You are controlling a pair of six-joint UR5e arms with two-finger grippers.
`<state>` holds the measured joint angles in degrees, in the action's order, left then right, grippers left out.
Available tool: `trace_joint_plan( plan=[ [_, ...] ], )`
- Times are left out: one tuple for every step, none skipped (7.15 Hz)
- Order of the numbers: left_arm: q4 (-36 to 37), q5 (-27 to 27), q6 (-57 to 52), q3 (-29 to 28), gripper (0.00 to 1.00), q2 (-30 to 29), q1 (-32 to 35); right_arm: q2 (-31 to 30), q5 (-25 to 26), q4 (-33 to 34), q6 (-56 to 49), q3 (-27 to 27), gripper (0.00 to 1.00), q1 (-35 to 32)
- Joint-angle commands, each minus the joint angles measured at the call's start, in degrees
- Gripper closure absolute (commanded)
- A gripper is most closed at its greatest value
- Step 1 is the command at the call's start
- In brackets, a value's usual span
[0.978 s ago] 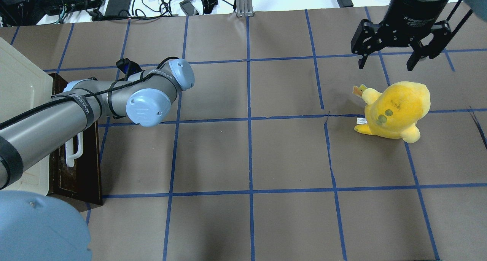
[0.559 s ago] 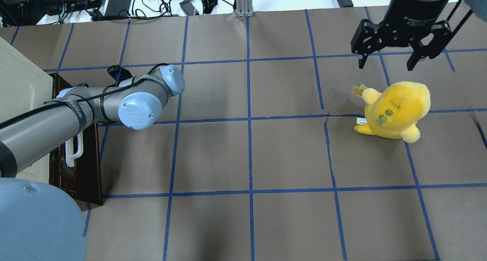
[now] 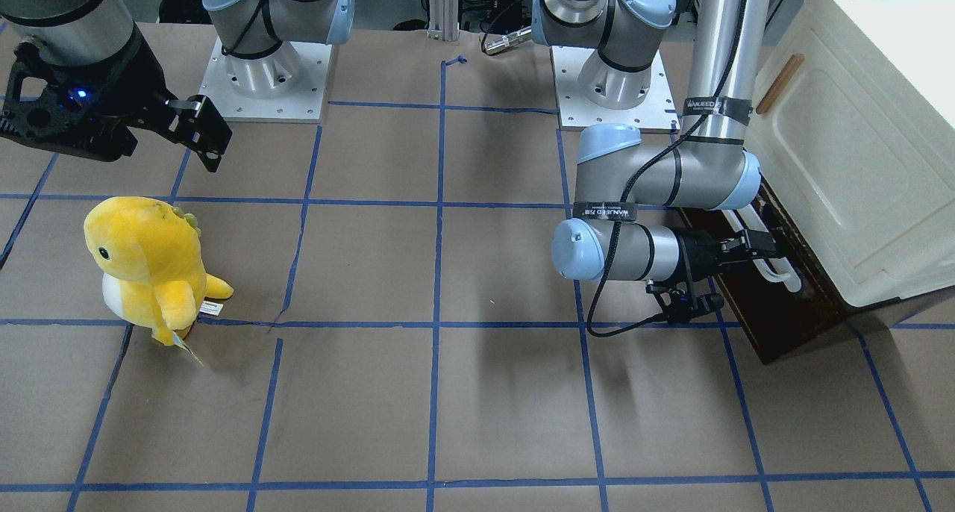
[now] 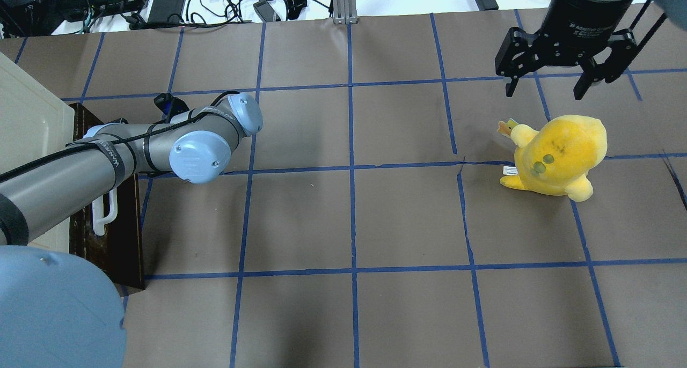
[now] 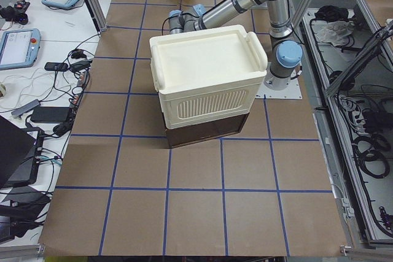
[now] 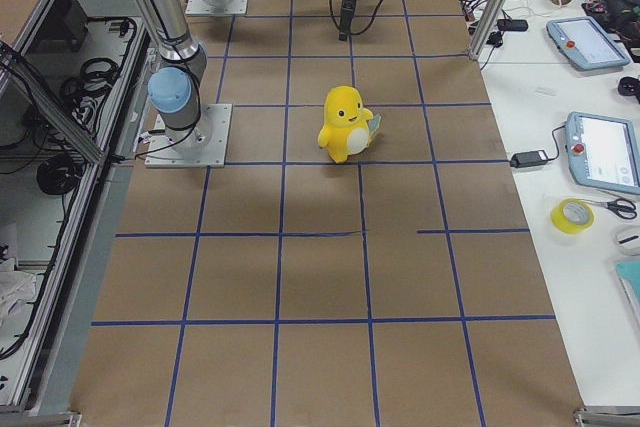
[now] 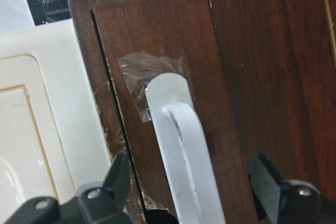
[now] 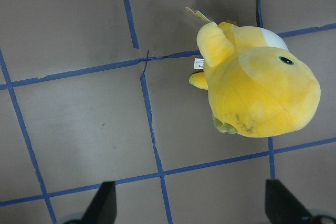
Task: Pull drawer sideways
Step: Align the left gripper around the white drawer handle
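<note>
The drawer (image 4: 126, 228) has a dark brown worn front and a long white bar handle (image 4: 104, 215). It sits low under the cream cabinet at the table's left end. It also shows in the front view (image 3: 780, 322). My left gripper (image 3: 755, 245) is open at the handle's far end. In the left wrist view, the left gripper (image 7: 191, 174) has one finger on each side of the handle (image 7: 178, 140), not closed on it. My right gripper (image 4: 543, 95) is open and empty, high over the far right of the table.
The cream-white cabinet (image 3: 858, 161) stands over the drawer. A yellow plush toy (image 4: 558, 153) stands on the right, just below my right gripper. The brown table paper has a blue tape grid. Cables and boxes lie beyond the far edge (image 4: 161, 3).
My left arm has swung left toward the drawer front. The drawer, the plush and my right arm have not moved.
</note>
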<state>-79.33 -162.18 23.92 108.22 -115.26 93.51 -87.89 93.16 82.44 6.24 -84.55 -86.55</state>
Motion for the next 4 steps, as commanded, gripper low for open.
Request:
trace_joint_plan(
  plan=[
    [-0.2, -0.1, 0.2, 0.8, 0.47, 0.1, 0.2, 0.0, 0.0, 0.0, 0.0, 0.0, 0.0, 0.1],
    [-0.2, -0.1, 0.2, 1.1, 0.51, 0.3, 0.0, 0.0, 0.0, 0.0, 0.0, 0.0, 0.0, 0.1],
    [-0.2, -0.1, 0.2, 1.2, 0.57, 0.3, -0.4, 0.0, 0.0, 0.0, 0.0, 0.0, 0.0, 0.0],
    [-0.2, 0.0, 0.2, 1.2, 0.57, 0.6, -0.6, 0.0, 0.0, 0.0, 0.0, 0.0, 0.0, 0.1]
  ],
)
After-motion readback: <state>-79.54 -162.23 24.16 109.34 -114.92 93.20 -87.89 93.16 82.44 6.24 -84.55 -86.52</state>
